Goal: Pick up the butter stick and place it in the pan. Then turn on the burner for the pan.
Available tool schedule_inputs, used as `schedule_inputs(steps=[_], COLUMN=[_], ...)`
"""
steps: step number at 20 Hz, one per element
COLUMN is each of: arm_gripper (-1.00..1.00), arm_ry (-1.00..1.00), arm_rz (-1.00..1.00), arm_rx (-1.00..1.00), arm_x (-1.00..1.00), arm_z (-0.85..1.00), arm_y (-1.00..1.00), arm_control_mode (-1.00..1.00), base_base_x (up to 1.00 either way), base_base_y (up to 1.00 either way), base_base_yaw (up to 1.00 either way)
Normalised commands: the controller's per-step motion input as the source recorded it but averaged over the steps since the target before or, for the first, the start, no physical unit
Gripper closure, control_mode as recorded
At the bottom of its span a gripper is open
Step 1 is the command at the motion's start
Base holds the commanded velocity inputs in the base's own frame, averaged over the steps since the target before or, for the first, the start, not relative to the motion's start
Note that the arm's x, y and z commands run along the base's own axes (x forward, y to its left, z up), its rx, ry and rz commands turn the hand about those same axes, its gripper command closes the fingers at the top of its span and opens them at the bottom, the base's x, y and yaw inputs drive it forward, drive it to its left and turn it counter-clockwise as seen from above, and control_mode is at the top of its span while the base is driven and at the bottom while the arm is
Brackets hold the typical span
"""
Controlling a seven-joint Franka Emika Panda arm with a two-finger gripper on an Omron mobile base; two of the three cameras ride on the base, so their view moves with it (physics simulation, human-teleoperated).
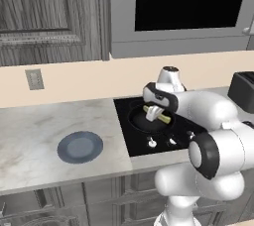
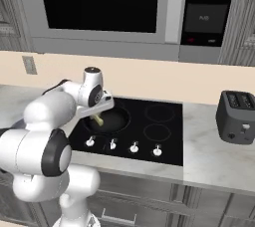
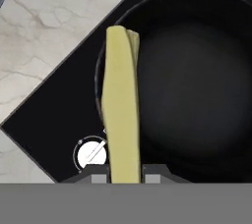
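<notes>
Pinched between the two dark finger tips at the bottom of the hand view, the thin pale-yellow butter stick [image 3: 121,115] runs up the middle-left of the frame, so the two-finger gripper [image 3: 124,178] is clenched on it. Behind the stick, the round, shallow, matte black pan [image 3: 197,85] takes the right and centre of that view, and the stick's length lies right along the pan's left rim, not over its middle. A small silver knob [image 3: 91,154] sits at lower left on the flat glossy black cooktop [image 3: 44,115], with pale marbled counter [image 3: 44,36] in the upper left.

From the left base view, the stick [image 1: 158,114] hangs above the pan [image 1: 144,123] at centre frame; the round blue-grey plate [image 1: 80,147] lies well apart at lower left. In the right base view the gripper [image 2: 99,117] hovers over the pan [image 2: 112,120] at left of centre, and a black toaster [image 2: 235,117] stands at far right.

The main risk, as I judge it, is letting go here: one end could catch the rim and the stick could tip out onto the cooktop, towards the knob. Shifting further over the pan's floor before releasing would avoid that. How high the stick hangs above the pan I cannot tell.
</notes>
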Motion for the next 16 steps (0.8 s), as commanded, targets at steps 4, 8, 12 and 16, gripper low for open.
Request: schedule_inputs(steps=[4, 8, 12, 16], arm_gripper=[1.0, 1.0, 1.0, 1.0], arm_ry=[0.0, 0.0, 0.0, 0.0], arm_rz=[-0.04, -0.02, -0.02, -0.02], arm_rx=[0.0, 0.0, 0.0, 0.0], arm_x=[0.16, 0.15, 0.18, 0.12], arm_z=[-0.3, -0.24, -0.1, -0.14], arm_y=[-0.08, -0.2, -0.21, -0.07], arm_control_mode=[-1.0, -1.0, -1.0, -1.0], base_base_x=[0.0, 0.0, 0.0, 0.0], base_base_y=[0.0, 0.0, 0.0, 0.0], base_base_yaw=[0.0, 0.0, 0.0, 0.0])
